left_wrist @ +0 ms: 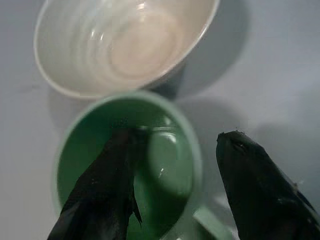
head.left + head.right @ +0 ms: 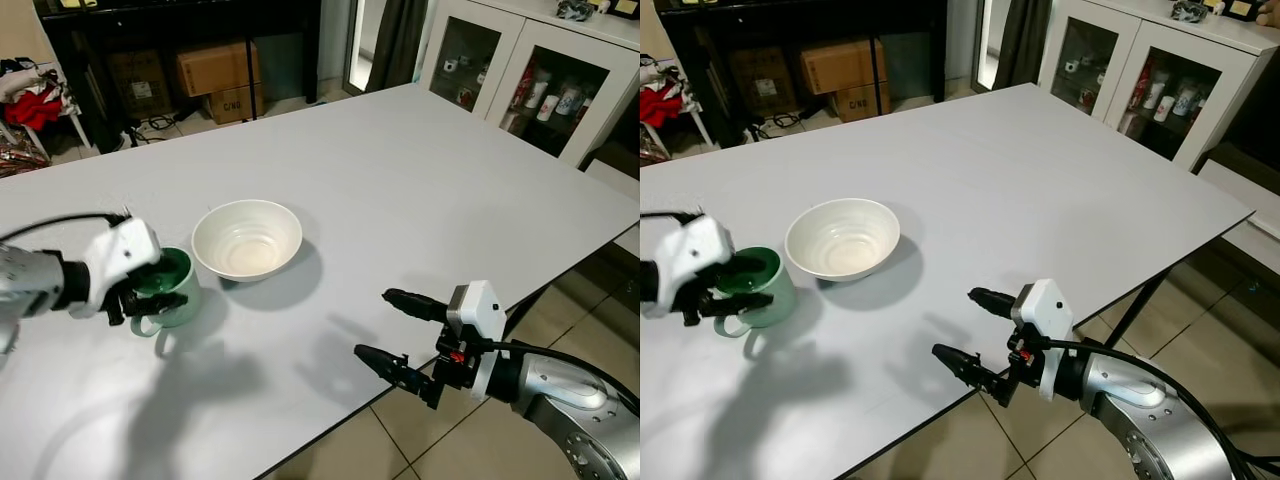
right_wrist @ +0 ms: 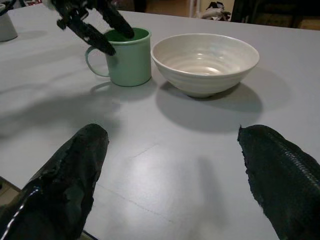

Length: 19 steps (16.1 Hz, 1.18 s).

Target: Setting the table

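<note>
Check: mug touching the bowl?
Apart. The right wrist view shows bare table between the mug and the bowl; the left gripper straddles the mug's rim.

Layout of the surface (image 2: 420, 180) as seen from the robot's head.
A mug (image 2: 170, 289) stands on the surface toward the robot's left, with a bowl (image 2: 247, 238) just beside it on its right, the two close together. The left pincer (image 2: 148, 298) sits at the mug, one finger inside it and one outside the rim. The right pincer (image 2: 398, 333) hangs at the near edge, well apart from the bowl. Behind the surface, boxes (image 2: 218, 78) lie on the floor; a cabinet (image 2: 530, 80) stands at the far right.
</note>
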### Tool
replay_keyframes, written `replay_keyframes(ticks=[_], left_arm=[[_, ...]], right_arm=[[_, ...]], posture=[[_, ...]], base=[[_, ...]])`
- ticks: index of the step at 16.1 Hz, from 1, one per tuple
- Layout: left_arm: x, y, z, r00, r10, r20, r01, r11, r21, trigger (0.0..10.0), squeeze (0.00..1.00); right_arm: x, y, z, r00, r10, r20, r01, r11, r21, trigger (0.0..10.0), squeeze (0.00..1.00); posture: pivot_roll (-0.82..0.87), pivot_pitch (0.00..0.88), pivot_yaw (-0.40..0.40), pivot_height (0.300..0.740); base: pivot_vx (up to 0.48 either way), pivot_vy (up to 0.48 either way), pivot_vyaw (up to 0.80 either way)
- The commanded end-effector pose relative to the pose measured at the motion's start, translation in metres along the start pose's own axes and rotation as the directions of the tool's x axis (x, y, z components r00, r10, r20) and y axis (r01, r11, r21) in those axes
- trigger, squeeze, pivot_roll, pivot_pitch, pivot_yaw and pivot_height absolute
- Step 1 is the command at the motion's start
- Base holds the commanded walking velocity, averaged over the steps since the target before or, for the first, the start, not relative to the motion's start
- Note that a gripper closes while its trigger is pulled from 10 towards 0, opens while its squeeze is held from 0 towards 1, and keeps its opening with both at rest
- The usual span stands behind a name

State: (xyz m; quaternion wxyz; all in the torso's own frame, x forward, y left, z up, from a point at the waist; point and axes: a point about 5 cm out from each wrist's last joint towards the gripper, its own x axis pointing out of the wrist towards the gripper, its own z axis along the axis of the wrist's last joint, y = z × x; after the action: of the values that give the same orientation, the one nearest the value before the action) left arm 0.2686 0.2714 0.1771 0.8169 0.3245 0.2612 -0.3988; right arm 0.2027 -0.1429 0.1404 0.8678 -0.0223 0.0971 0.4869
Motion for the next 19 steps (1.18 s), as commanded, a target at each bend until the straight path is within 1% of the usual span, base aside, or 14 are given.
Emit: replay_keyframes(ticks=[1, 4, 5, 6, 8, 9, 10, 11, 12, 13, 15, 17, 18, 19], left_arm=[[-0.001, 0.004, 0.003, 1.0, 0.028, -0.005, -0.028, 0.999, 0.024, 10.0, 0.0], [0.003, 0.011, 0.003, 0.995, 0.096, -0.023, -0.095, 0.994, 0.044, 10.0, 0.0], [0.004, 0.011, 0.003, 0.995, 0.099, -0.023, -0.098, 0.994, 0.046, 10.0, 0.0], [0.005, 0.016, 0.002, 0.989, 0.143, -0.039, -0.141, 0.989, 0.053, 10.0, 0.0], [0.006, 0.016, 0.0, 0.988, 0.149, -0.051, -0.145, 0.987, 0.063, 10.0, 0.0], [0.006, 0.016, 0.001, 0.988, 0.151, -0.043, -0.148, 0.987, 0.063, 10.0, 0.0], [0.005, 0.016, 0.004, 0.989, 0.149, -0.012, -0.148, 0.988, 0.052, 10.0, 0.0], [0.0, 0.018, 0.017, 0.985, 0.148, 0.09, -0.15, 0.988, 0.024, 10.0, 0.0], [-0.007, 0.019, 0.032, 0.969, 0.137, 0.206, -0.137, 0.991, -0.015, 10.0, 0.0], [-0.01, 0.02, 0.037, 0.962, 0.13, 0.24, -0.127, 0.992, -0.025, 10.0, 0.0], [-0.022, 0.021, 0.054, 0.927, 0.108, 0.359, -0.09, 0.994, -0.067, 10.0, 0.0], [-0.027, 0.021, 0.068, 0.881, 0.124, 0.456, -0.073, 0.989, -0.128, 10.0, 0.0], [-0.024, 0.021, 0.073, 0.861, 0.172, 0.479, -0.102, 0.98, -0.169, 10.0, 0.0], [-0.02, 0.02, 0.076, 0.85, 0.213, 0.482, -0.133, 0.972, -0.195, 10.0, 0.0]], right_arm=[[0.0, 0.001, 0.003, 1.0, 0.011, -0.006, -0.011, 1.0, -0.017, 10.0, 0.0], [0.0, 0.001, 0.003, 1.0, 0.01, -0.007, -0.01, 1.0, -0.018, 10.0, 0.0], [0.0, 0.001, 0.003, 1.0, 0.01, -0.007, -0.01, 1.0, -0.018, 10.0, 0.0], [0.0, 0.001, 0.004, 1.0, 0.009, -0.006, -0.01, 1.0, -0.018, 10.0, 0.0], [0.0, 0.001, 0.004, 1.0, 0.01, -0.007, -0.01, 1.0, -0.018, 10.0, 0.0], [-0.001, 0.001, 0.003, 1.0, 0.01, -0.007, -0.01, 1.0, -0.017, 10.0, 0.0], [-0.001, 0.001, 0.004, 1.0, 0.01, -0.006, -0.01, 1.0, -0.017, 10.0, 0.0], [-0.001, 0.001, 0.004, 1.0, 0.009, -0.005, -0.009, 1.0, -0.017, 10.0, 0.0], [-0.001, 0.001, 0.004, 1.0, 0.008, -0.004, -0.008, 1.0, -0.017, 10.0, 0.0], [-0.002, 0.001, 0.004, 1.0, 0.007, -0.003, -0.008, 1.0, -0.017, 10.0, 0.0], [-0.003, -0.002, 0.008, 0.999, -0.024, 0.029, 0.024, 1.0, -0.012, 10.0, 0.0], [-0.003, -0.008, 0.017, 0.99, -0.106, 0.089, 0.107, 0.994, 0.0, 10.0, 0.0], [-0.005, -0.016, 0.025, 0.966, -0.217, 0.139, 0.22, 0.975, -0.011, 10.0, 0.0], [-0.006, -0.02, 0.029, 0.947, -0.278, 0.163, 0.286, 0.958, -0.026, 10.0, 0.0]], posture=[[-0.06, 0.0, 0.008, 0.74], [-0.07, 0.0, 0.008, 0.74], [-0.07, 0.0, 0.008, 0.74], [-0.07, 0.0, 0.009, 0.74], [-0.07, 0.0, 0.009, 0.74], [-0.07, 0.0, 0.009, 0.74], [-0.07, 0.0, 0.009, 0.74], [-0.07, 0.0, 0.01, 0.74], [-0.07, 0.0, 0.009, 0.74], [-0.07, 0.0, 0.009, 0.74], [-0.07, 0.0, 0.01, 0.74], [-0.06, 0.0, 0.011, 0.74], [-0.06, 0.0, 0.009, 0.74], [-0.06, 0.0, 0.006, 0.74]], base=[[0.0, 0.0, 0.0], [0.0, 0.0, 0.0], [0.0, 0.0, 0.0], [0.0, 0.0, 0.0], [0.0, 0.0, 0.0], [0.0, 0.0, 0.0], [0.0, 0.0, 0.0], [0.0, 0.0, 0.0], [0.0, 0.0, 0.0], [0.0, 0.0, 0.0], [0.0, 0.0, 0.0], [0.0, 0.0, 0.0], [0.0, 0.0, 0.0], [0.0, 0.0, 0.0]])
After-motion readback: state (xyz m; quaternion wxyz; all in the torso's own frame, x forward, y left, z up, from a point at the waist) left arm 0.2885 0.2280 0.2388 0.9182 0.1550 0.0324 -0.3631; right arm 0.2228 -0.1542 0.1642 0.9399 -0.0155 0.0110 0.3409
